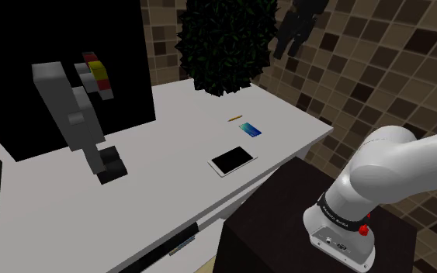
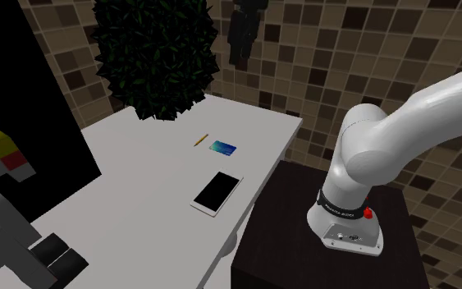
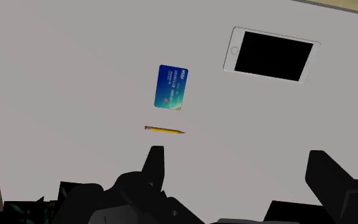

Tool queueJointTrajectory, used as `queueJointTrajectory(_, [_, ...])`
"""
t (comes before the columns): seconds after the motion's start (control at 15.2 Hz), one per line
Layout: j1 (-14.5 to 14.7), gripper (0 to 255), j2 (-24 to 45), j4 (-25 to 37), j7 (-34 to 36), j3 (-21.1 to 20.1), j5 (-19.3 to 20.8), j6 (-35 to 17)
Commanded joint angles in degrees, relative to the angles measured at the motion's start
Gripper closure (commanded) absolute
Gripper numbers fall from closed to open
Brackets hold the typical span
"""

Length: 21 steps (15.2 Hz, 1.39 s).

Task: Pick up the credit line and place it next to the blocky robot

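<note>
Shoulder view: pincer [image 1: 112,164] hangs over bare worktop [image 1: 61,217], well apart from the credit card [image 1: 249,129]. Card lies flat just beside the pencil [image 1: 234,118], with the phone [image 1: 232,161] a bit further off. Blocky robot [image 1: 96,74] is not hidden by the wrist.

Second exterior view: card, pencil and phone all lie apart, none touching.

Wrist view: fingers wide apart, nothing between them, so it's open, presumably pre-grasp. Card's print and long axis read here. The exterior views give its distance from the blocky robot instead.
</note>
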<state>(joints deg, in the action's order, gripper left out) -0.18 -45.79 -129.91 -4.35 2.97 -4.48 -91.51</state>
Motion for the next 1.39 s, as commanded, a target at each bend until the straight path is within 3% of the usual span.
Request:
queueJointTrajectory(0.0, [0.00, 0, 0.00, 0.00, 0.00, 0.00, 0.00, 0.00])
queueJointTrajectory(0.66, [-2.33, 0, 5.56, -14.75, 3.69, -2.53, 2.10, -20.80])
queueJointTrajectory(1.32, [-5.58, 0, 20.84, -21.85, 9.07, -4.80, 5.60, -43.45])
